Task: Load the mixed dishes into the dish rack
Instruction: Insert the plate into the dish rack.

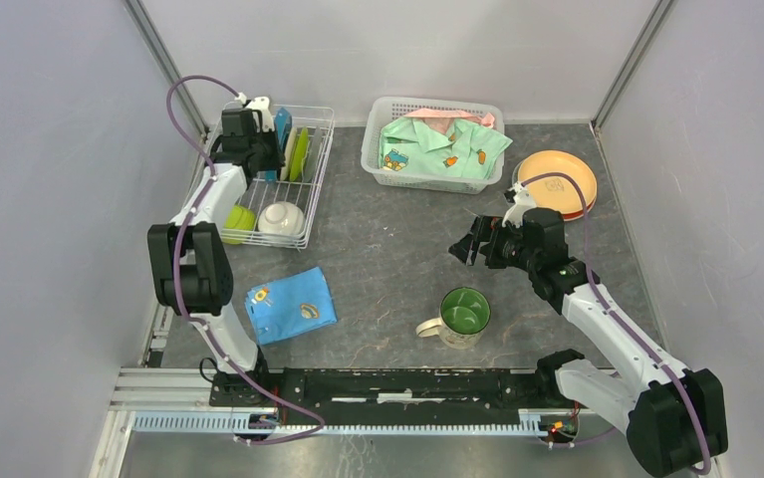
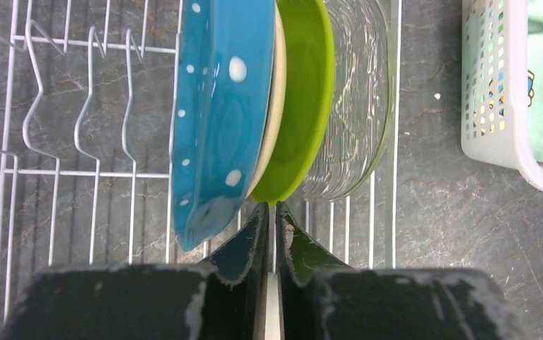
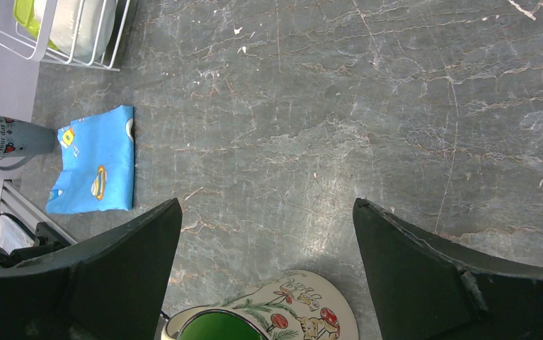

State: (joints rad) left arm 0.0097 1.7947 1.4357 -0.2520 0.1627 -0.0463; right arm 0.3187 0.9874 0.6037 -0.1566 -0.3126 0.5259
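While left tool [image 2: 272,209], nearly closed, grip unclear, sits at green plate [image 2: 304,106] edge, right tool [image 3: 266,205] hangs wide open over mug [image 3: 296,312]: pickup step. Next: descend, pinch rim.

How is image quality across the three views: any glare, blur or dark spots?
Top external: evenly lit and sharp. Left wrist: bright highlights on the blue dotted plate and streaky reflections in the clear glass dish; left gripper close, edges soft. Right wrist: pale glare patch on the table; right gripper nearly black, no detail.
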